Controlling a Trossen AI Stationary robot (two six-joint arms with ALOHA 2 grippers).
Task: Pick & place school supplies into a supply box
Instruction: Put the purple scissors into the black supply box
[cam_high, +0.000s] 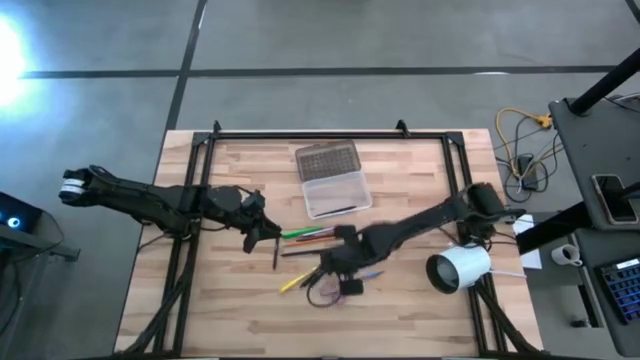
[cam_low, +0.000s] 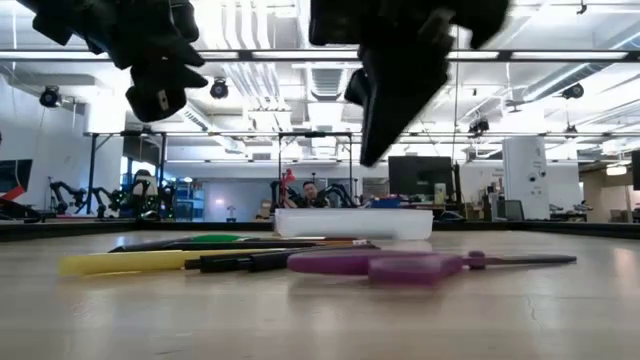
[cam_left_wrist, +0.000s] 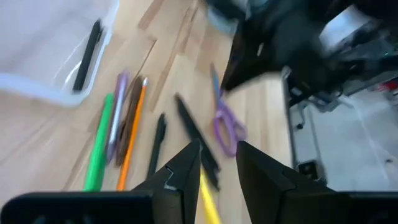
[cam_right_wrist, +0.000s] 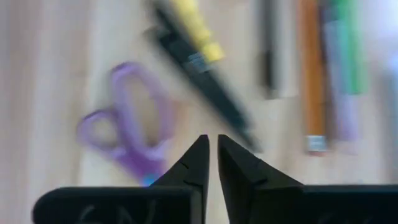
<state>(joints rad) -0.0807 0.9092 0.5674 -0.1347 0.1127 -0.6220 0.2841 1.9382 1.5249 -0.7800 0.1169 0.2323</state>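
Wooden plank table (cam_high: 200, 310), scattered pens (cam_high: 310, 234), grey concrete floor (cam_high: 100, 100), workshop beyond

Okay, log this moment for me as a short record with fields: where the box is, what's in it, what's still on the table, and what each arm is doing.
supply box: open, far middle of the table, grey lid folded back
in box: one dark pen
loose supplies: green marker, orange pencil, yellow marker, black pens, purple scissors
left pincer: above the left end of the pile, fingers slightly apart, holding nothing
right pincer: above the scissors and black pen, nearly closed, empty
other: white cylinder at right edge
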